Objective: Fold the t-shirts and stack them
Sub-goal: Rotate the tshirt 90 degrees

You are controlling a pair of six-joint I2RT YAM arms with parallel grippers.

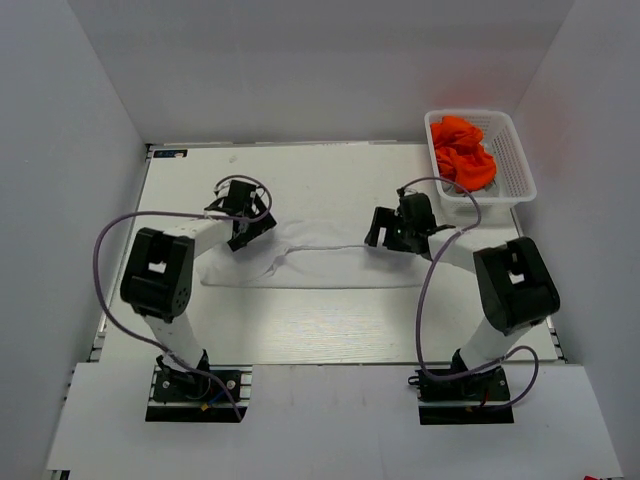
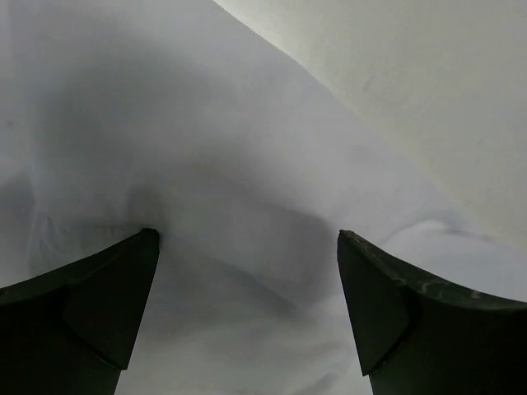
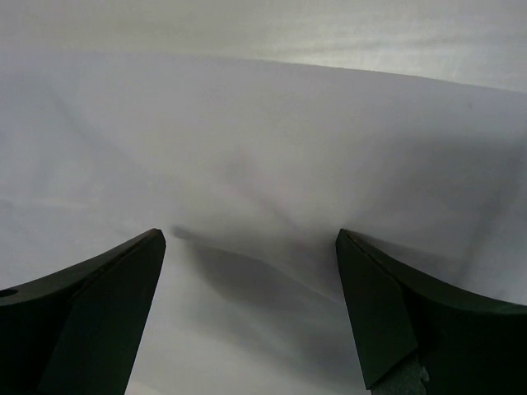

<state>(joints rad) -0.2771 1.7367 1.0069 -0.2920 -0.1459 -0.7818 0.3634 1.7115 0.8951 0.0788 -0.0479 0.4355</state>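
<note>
You have 2 black two-finger claws over 1 plain white thin-cloth t-shirt (image 1: 320,262), which lies spread as a wide, low band across the middle of the pale table (image 1: 300,335), between the 2 arms. The left gripper (image 1: 255,230) hangs over the shirt's left end, its fingers (image 2: 90,304) standing wide apart with nothing between them. The cloth beneath shows soft creases and one edge running slantwise against bare tabletop. The right gripper (image 1: 385,236) hangs over the shirt's right end, its fingers (image 3: 395,321) likewise spread and empty. The cloth below it is smooth, with a straight far edge and a shallow ripple near the tips. Whether either claw's tips touch the cloth cannot be told.

At the far right corner stands 1 white plastic lattice basket (image 1: 512,150), holding a crumpled heap of bright orange cloth t-shirts (image 1: 463,152). How many shirts make up that heap cannot be told. The basket stands well apart from the white shirt.
</note>
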